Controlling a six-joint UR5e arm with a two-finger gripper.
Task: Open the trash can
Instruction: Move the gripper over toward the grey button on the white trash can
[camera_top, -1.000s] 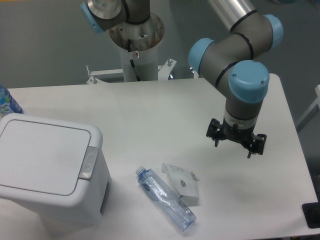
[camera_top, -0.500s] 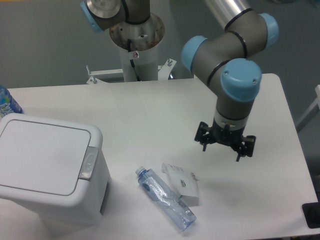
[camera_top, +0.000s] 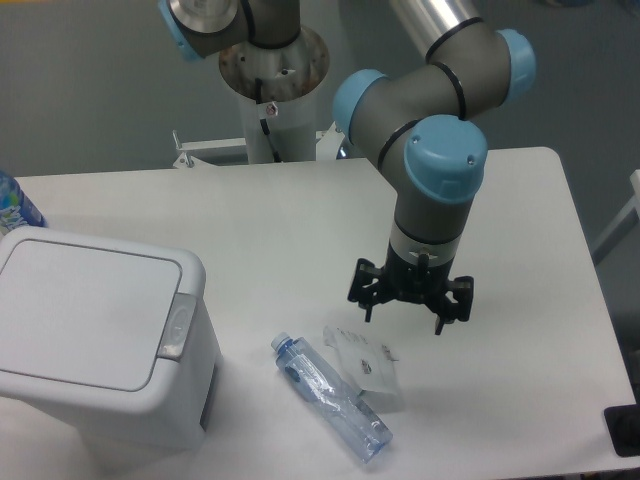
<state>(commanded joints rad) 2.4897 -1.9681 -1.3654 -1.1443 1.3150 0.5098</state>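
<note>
Camera view shows the trash can (camera_top: 95, 340) at eight o'clock on the surface (camera_top: 300, 230), lid flat and closed, grey latch (camera_top: 176, 325) facing right. At its three o'clock, well apart, the end effector (camera_top: 410, 305) hangs empty, fingers spread, above a crumpled wrapper (camera_top: 365, 365) and plastic bottle (camera_top: 330, 395).

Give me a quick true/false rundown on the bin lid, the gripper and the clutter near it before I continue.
1. The trash can has its lid down. True.
2. The gripper is pressing the grey latch. False: it hangs over the table, well to the right of the trash can, touching nothing.
3. The gripper holds the plastic bottle. False: the bottle lies on its side on the table, and the jaws stand open and empty.
4. A white packet lies against the bottle. True.
5. The latch sits on the lid's right edge. True.
</note>
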